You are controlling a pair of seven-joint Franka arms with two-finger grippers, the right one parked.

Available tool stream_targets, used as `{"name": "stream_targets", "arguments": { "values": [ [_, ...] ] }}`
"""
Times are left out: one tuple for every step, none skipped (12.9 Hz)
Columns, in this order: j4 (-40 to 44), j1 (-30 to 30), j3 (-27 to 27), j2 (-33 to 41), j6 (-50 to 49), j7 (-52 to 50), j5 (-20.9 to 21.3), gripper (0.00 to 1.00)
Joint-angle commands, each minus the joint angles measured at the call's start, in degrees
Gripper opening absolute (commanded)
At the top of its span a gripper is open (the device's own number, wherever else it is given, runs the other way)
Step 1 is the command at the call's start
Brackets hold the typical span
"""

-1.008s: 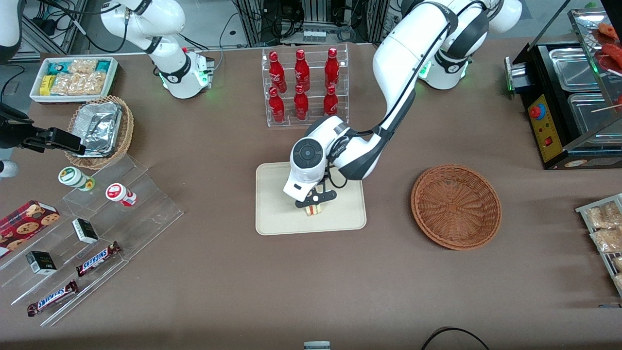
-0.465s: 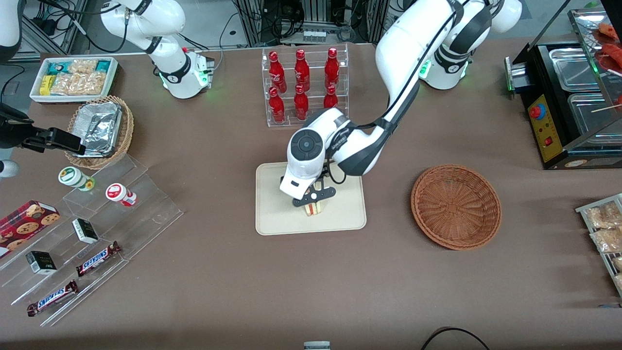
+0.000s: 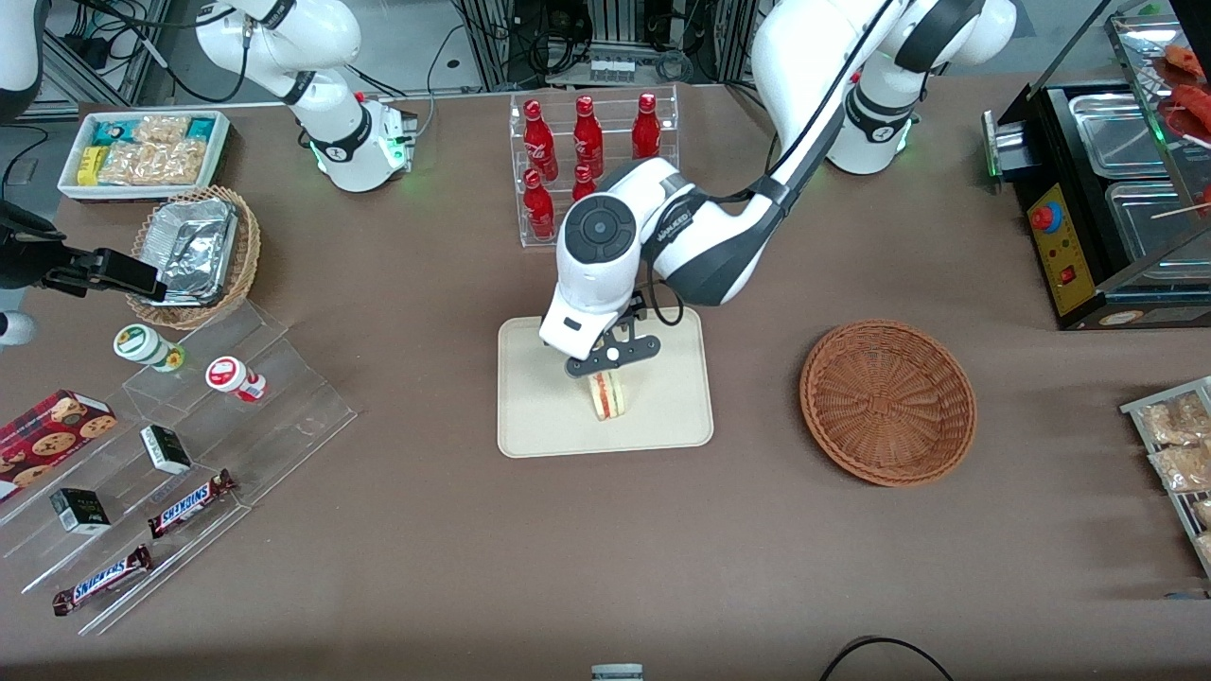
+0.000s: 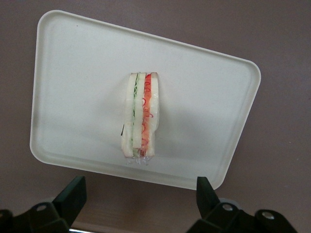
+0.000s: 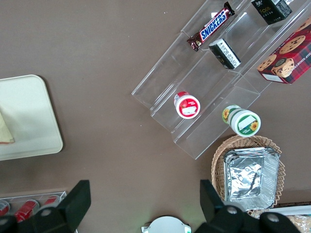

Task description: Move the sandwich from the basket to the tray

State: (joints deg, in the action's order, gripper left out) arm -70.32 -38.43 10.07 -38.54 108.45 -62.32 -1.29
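Up comes the gripper (image 3: 605,364) from where it sat low over the tray (image 3: 539,426) a second ago, and the sandwich (image 3: 608,395) stays down on the tray, standing on edge. Its fingers (image 4: 73,194) are spread wide with nothing between them, so the release looks done. Well apart, the basket (image 3: 887,402) sits empty toward the working arm's end.
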Motion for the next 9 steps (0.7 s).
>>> {"name": "stream_targets", "arguments": {
  "values": [
    [-1.2, 0.3, -1.0, 3.3, -1.7, 4.2, 0.3, 1.0],
    [-1.5, 0.5, -1.1, 3.9, -4.0, 9.0, 1.5, 1.0],
    [-1.5, 2.0, -1.5, 4.6, -6.8, 12.5, 2.3, 1.0],
    [-1.6, 4.0, -1.5, 5.4, -9.3, 12.9, 2.2, 1.0],
    [-2.0, 6.1, -1.5, 6.0, -11.3, 13.0, 2.2, 1.0],
    [-3.0, 9.0, -1.5, 6.6, -11.8, 13.9, 2.2, 1.0],
    [-3.8, 11.1, -1.5, 7.2, -12.1, 14.1, 2.1, 1.0],
    [-5.3, 13.6, -1.5, 8.6, -12.5, 16.0, 2.1, 1.0],
    [-7.0, 15.7, -1.5, 10.4, -12.9, 20.3, 1.9, 1.0]
  ]
}}
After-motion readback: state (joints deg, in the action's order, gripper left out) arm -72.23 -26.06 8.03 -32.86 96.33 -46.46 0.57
